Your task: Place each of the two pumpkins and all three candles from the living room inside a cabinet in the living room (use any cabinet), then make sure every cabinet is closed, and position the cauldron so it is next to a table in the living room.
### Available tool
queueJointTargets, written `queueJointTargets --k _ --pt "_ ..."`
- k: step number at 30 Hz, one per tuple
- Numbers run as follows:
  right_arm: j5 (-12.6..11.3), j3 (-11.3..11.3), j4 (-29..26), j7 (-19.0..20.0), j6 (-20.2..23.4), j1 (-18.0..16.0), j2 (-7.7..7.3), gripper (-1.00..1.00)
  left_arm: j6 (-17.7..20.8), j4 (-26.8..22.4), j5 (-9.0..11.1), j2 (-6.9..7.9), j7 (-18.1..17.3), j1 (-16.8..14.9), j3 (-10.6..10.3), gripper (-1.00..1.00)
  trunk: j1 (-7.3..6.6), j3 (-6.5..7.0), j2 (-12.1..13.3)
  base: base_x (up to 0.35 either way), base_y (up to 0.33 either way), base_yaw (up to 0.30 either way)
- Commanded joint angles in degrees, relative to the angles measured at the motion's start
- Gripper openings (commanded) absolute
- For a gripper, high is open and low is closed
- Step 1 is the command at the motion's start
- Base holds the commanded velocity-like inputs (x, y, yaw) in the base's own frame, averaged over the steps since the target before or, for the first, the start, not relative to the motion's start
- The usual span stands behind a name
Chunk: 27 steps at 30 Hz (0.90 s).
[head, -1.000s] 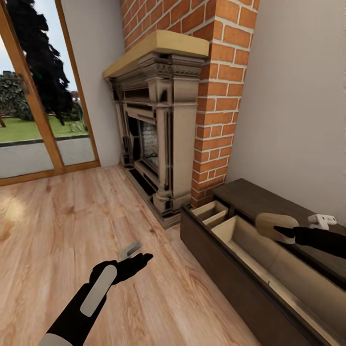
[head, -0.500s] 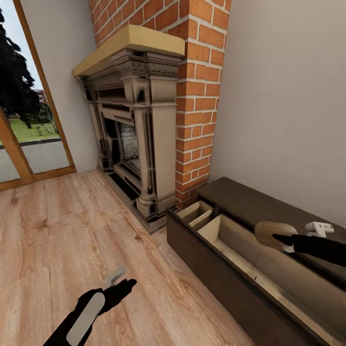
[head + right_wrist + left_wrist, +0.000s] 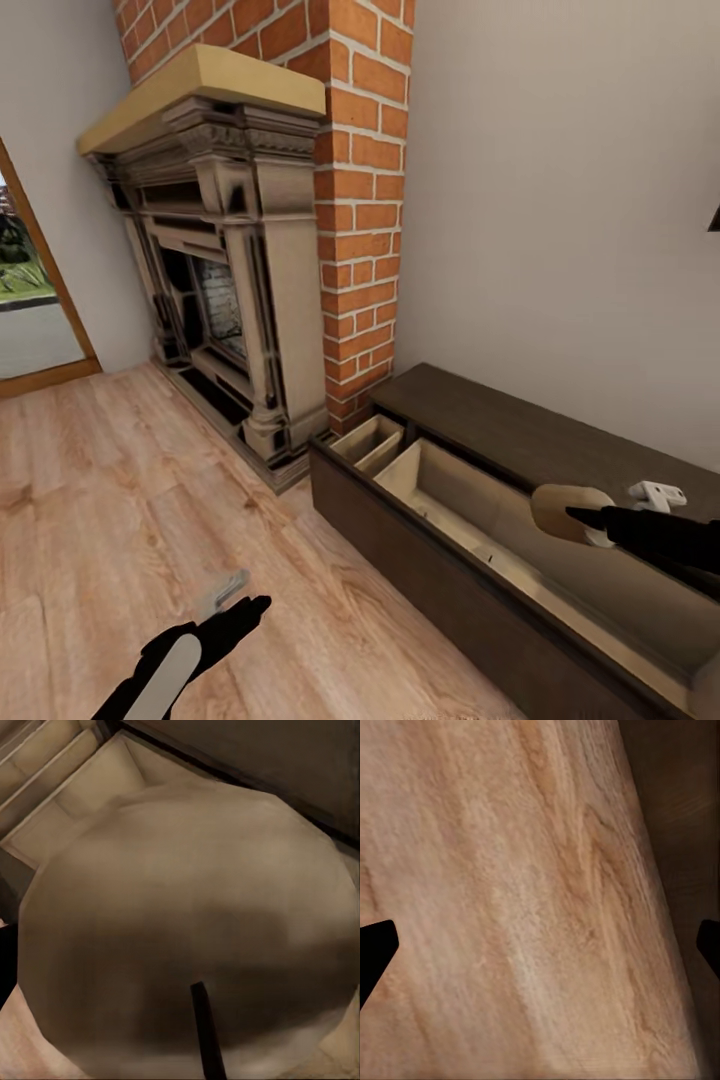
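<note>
Head view: the camera has swung right, sliding the fireplace [image 3: 225, 260] toward upper left, while the right gripper [image 3: 590, 522], clamped on a candle [image 3: 565, 508], still hangs at right over the cabinet [image 3: 480, 590] and its pulled-out drawer — release looks near.

Left wrist view: the left gripper [image 3: 540, 945] is spread, empty, over floor [image 3: 510, 907].

Right wrist view: the candle [image 3: 187, 937] covers the drawer [image 3: 97, 787].

Pretty even, soft light everywhere, brightest near the glass door [image 3: 25, 300] at the left. Barely any hard shadows on the wood floor [image 3: 120, 480]. Wide-angle stretch bends the edges. Both wrist views are mushy, probably just too close to focus.
</note>
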Motion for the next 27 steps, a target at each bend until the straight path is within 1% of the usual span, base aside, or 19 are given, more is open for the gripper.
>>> queueJointTargets --k 1,4,5,8,9,12,15,18,22,24,27 --pt "0.2 -0.1 0.7 0.4 0.4 -0.1 0.23 -1.0 -0.1 -0.1 0.6 0.12 0.6 0.0 -0.1 1.0 -0.01 -0.05 0.0 0.0 0.0 -0.278" --pt "0.4 0.0 1.8 0.4 0.4 -0.1 0.38 -1.0 -0.2 -0.4 0.8 0.18 0.4 0.1 0.5 1.0 -0.01 -0.05 0.0 0.0 0.0 -0.278" --pt "0.5 0.0 2.3 0.4 0.4 -0.1 0.45 -1.0 -0.5 -0.9 0.9 0.2 0.3 0.4 1.5 1.0 -0.01 -0.05 0.0 0.0 0.0 -0.278" --pt "0.6 0.0 2.5 0.4 0.4 -0.1 0.48 -1.0 -1.0 -1.8 1.0 0.22 0.2 1.0 2.3 1.0 -0.01 -0.05 0.0 0.0 0.0 -0.278" --pt "0.7 0.0 2.7 0.4 0.4 -0.1 0.49 -1.0 -1.2 -2.9 0.9 0.22 0.2 1.7 2.6 1.0 -0.01 -0.05 0.0 0.0 0.0 -0.278" --pt "0.9 0.0 2.9 0.4 0.4 -0.1 0.51 -1.0 -1.5 -4.4 0.7 0.21 0.4 2.7 2.9 1.0 -0.01 -0.05 0.0 0.0 0.0 -0.278" --pt "1.0 0.1 3.5 0.0 0.4 -0.1 0.51 -1.0 -1.6 -4.9 0.5 0.17 0.5 3.1 3.0 1.0 -0.01 -0.05 0.0 0.0 0.0 -0.278" --pt "1.4 0.1 4.4 -1.1 0.4 -0.1 0.52 -1.0 -1.6 -5.1 0.5 0.18 0.5 3.3 3.0 1.0 -0.01 -0.05 0.0 0.0 0.0 -0.278" --pt "2.0 0.1 5.4 -4.3 0.4 -0.2 0.73 -1.0 -1.6 -5.1 0.4 0.22 0.5 3.4 3.1 1.0 -0.01 -0.05 0.0 0.0 0.0 -0.278" --pt "2.0 0.1 5.6 -4.7 0.4 -0.2 0.88 -1.0 -1.6 -5.1 0.5 0.21 0.5 3.4 3.1 1.0 -0.01 -0.05 0.0 0.0 0.0 -0.278" --pt "2.2 0.7 6.3 -6.6 0.4 -0.2 1.92 -1.0 -1.6 -5.1 0.5 0.2 0.5 3.4 3.1 1.0 -0.01 -0.05 0.0 0.0 0.0 -0.278"
